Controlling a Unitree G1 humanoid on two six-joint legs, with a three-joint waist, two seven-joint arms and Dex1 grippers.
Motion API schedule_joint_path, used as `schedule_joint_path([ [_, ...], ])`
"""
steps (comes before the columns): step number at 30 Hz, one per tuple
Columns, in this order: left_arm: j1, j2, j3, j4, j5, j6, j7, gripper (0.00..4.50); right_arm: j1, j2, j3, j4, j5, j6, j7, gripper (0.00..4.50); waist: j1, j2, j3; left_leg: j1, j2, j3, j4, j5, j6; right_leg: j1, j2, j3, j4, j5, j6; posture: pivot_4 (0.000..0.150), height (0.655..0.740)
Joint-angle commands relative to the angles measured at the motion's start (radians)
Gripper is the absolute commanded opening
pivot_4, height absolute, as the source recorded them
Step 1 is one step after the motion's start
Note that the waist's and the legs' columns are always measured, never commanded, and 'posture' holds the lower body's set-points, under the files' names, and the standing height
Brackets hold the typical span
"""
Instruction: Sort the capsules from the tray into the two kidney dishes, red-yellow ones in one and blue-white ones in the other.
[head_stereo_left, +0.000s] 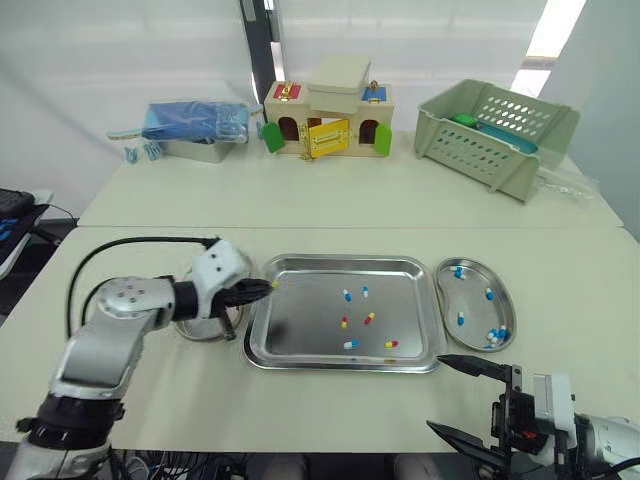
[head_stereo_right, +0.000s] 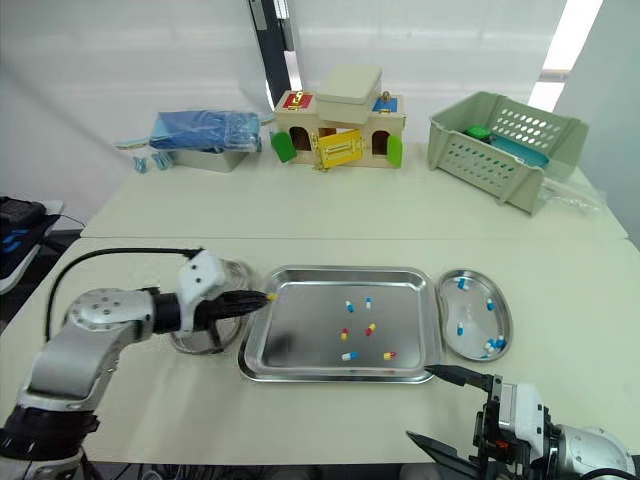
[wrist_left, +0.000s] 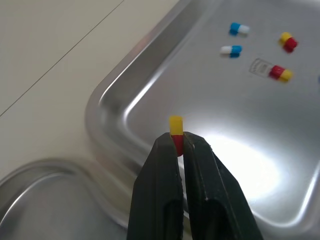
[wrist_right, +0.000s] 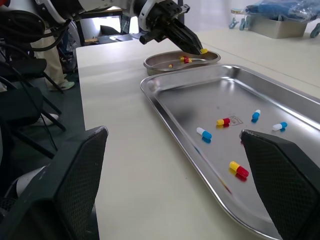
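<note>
Left wrist view: the left gripper (wrist_left: 176, 145) is seen clamped tight on a red-yellow capsule (wrist_left: 175, 129), with the two black fingers all but touching. The red half is pinched between the fingertips, and the yellow half is left sticking out beyond them. The capsule's long axis is lined up with the fingers, yellow end leading.

In the left eye view the gripper is found at centre left of the frame, levelled toward the right. The capsule is held just over the upper-left corner of the tray (head_stereo_left: 340, 260), its yellow tip pointed right across the steel.

Just left of the tray, under the wrist, the left kidney dish (wrist_right: 160, 64) is set, and a few red-yellow pieces (wrist_right: 186, 60) are seen inside it. Six loose capsules (head_stereo_left: 369, 318) are scattered on the tray floor, three of each colour pair. The right kidney dish (head_stereo_left: 474, 282) is placed just beside the tray's right rim, with blue-white capsules (head_stereo_left: 495, 335) gathered in it.

At lower right of the frame the right gripper (head_stereo_left: 437, 393) is spread wide, and nothing is held in it.
</note>
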Motion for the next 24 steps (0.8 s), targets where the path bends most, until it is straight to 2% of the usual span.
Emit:
schedule_joint_path([
  [1, 0.044, 0.02, 0.109, -0.024, -0.01, 0.021, 0.071, 0.02, -0.028, -0.008, -0.016, 0.024, 0.036, -0.004, 0.031, 4.5, 0.003, 0.0, 0.0, 0.0, 0.0, 0.0, 0.0, 0.0, 0.0, 0.0, 0.0, -0.001, 0.0, 0.0, 0.0, 0.15, 0.74],
  [8, 0.106, 0.019, 0.155, 0.007, -0.022, 0.005, 0.12, 0.02, -0.079, 0.007, -0.008, 0.077, 0.033, -0.014, 0.062, 4.5, 0.009, -0.001, 0.0, 0.0, 0.0, 0.0, 0.0, 0.0, 0.0, 0.0, -0.001, -0.001, 0.0, 0.0, 0.0, 0.15, 0.74],
  [20, 0.076, 0.041, 0.118, 0.088, -0.023, -0.009, 0.126, 0.02, -0.039, 0.031, -0.026, 0.086, 0.023, -0.047, 0.066, 4.5, 0.008, -0.001, 0.0, 0.0, 0.0, 0.0, 0.0, 0.0, 0.0, 0.0, 0.0, -0.001, 0.0, 0.0, 0.0, 0.15, 0.74],
  [24, 0.069, 0.058, 0.098, 0.108, -0.023, -0.006, 0.117, 0.99, -0.037, 0.033, -0.027, 0.087, 0.022, -0.051, 0.062, 4.5, 0.007, -0.001, 0.0, 0.0, 0.0, 0.0, 0.0, 0.0, 0.0, 0.0, 0.0, -0.001, 0.0, 0.0, 0.0, 0.15, 0.74],
])
